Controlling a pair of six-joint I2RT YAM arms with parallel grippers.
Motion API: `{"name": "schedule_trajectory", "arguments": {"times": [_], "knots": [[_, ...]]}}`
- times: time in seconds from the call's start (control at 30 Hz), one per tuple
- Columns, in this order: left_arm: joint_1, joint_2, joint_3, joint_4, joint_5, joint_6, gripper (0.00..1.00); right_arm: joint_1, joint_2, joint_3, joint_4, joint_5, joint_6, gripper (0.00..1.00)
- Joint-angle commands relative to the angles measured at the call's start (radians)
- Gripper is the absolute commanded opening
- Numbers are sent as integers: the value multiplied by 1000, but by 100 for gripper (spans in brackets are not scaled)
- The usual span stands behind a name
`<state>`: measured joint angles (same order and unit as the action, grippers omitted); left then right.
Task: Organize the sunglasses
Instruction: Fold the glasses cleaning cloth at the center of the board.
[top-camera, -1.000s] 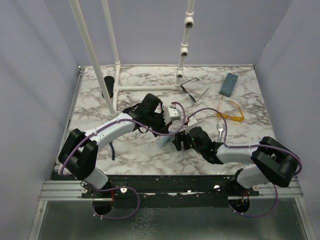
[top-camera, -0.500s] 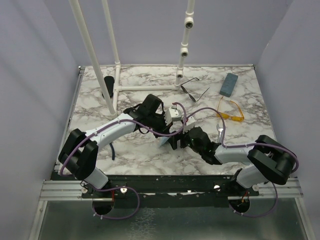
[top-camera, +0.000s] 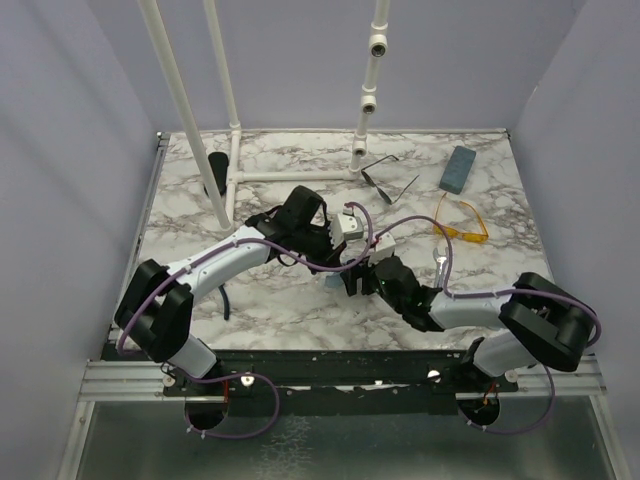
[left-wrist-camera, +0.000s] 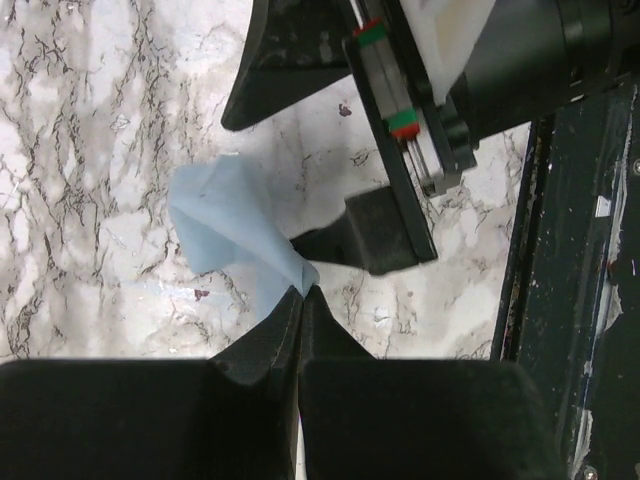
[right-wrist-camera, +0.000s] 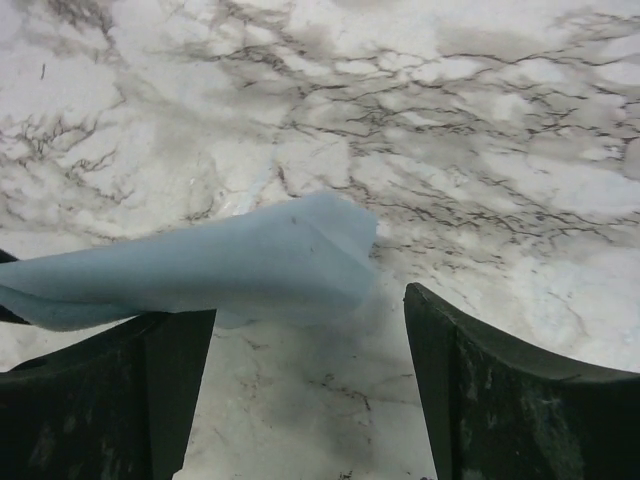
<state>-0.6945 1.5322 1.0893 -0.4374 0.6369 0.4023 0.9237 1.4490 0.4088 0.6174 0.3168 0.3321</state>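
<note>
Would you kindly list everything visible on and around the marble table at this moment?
Thin wire-frame sunglasses: one, dark, far side, right of centre, near a pipe foot.
Translucent plastic sunglasses: one, yellow-orange, right side, nearer than the oblong case.
Oblong case: one, blue-grey, far right.
Oval case: one, black, far left, by the pipes.
Thin cloth: one, light blue, centre, pinched at one corner.
Pipe frame: one, white, far side.
Marble table: one, white with grey veins, under everything.
Left tool: one, black, shut on the cloth.
Right tool: one, black, open, right beside the cloth.
</note>
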Motion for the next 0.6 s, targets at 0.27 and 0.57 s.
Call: {"name": "schedule_trajectory", "arguments": {"times": [0.27, 0.57], "knots": [[-5, -28, 7, -23, 3, 31, 0, 7, -160, -20, -155, 163, -4, 78], [-5, -32, 27, -29, -11, 36, 0, 6, -71, 22, -170, 88, -95, 78]]}}
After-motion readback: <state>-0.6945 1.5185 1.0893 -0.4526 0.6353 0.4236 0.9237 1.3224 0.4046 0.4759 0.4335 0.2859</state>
